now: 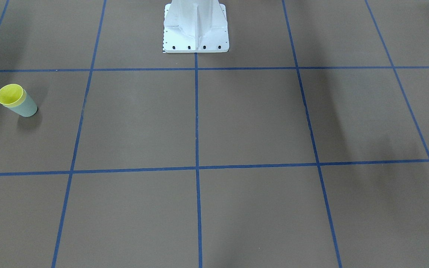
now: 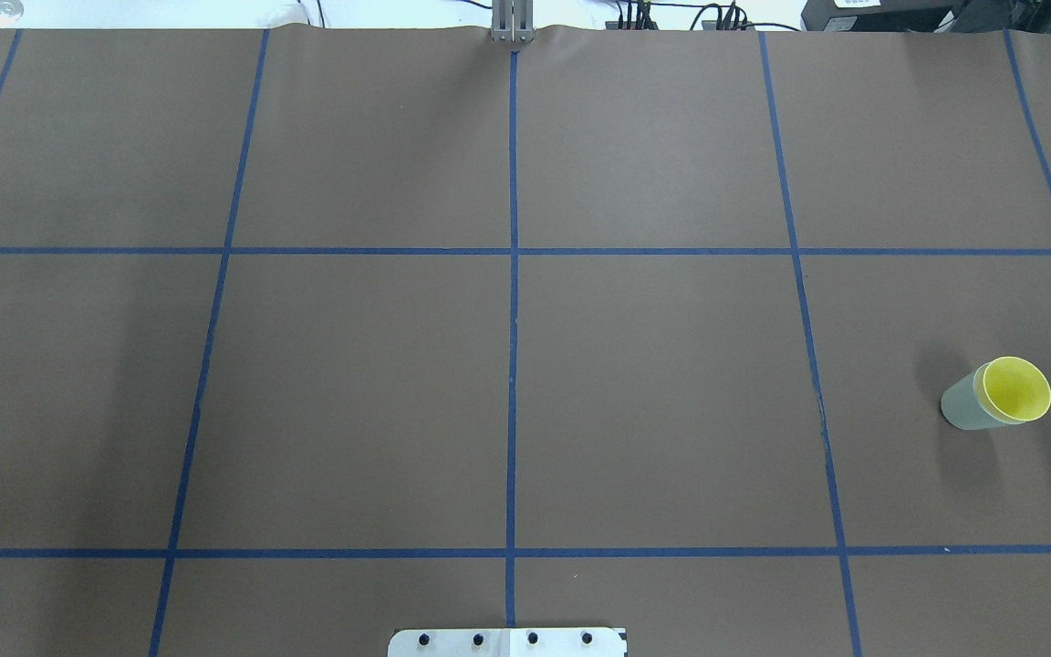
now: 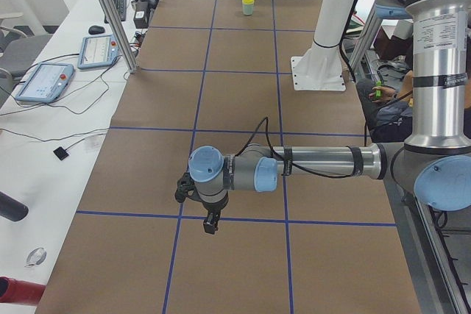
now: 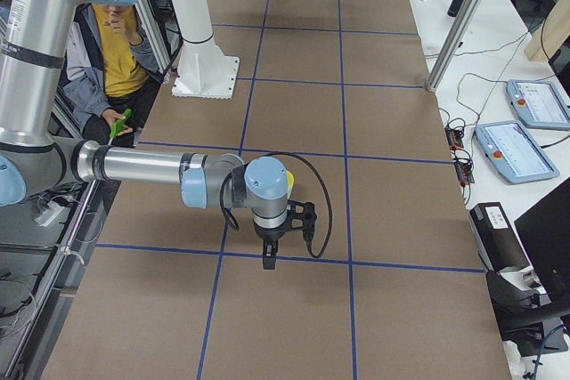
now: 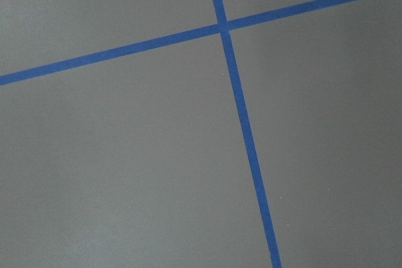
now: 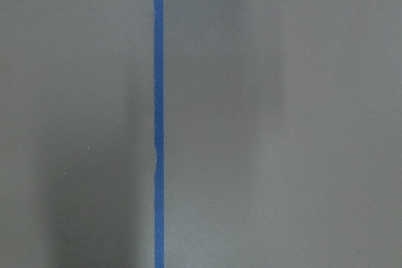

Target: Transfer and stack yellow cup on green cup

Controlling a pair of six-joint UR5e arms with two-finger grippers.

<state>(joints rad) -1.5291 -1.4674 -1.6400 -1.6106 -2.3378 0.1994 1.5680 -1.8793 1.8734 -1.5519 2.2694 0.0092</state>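
Two cups read as one stack in the front-facing view. The yellow cup (image 1: 10,95) sits nested inside the green cup (image 1: 28,108), with only its rim band and bright inside showing. The pair stands upright on the brown table (image 1: 237,119) near the picture's left edge, which is the robot's right side, and no arm or gripper appears here. The overhead view shows the same nested pair far to the right, inside a square of the blue tape grid (image 2: 513,365), with nothing touching it. From the table's left end the stack is small and far off. The left gripper (image 3: 210,223) hangs over a tape line well apart from it, and I cannot tell whether its fingers are spread or pressed together. From the right end the right gripper (image 4: 269,260) hangs likewise over the table, and its spread is just as unreadable. Both wrist views show only table surface and tape. By my judgement the stacking is done, with nothing of the task visibly left.
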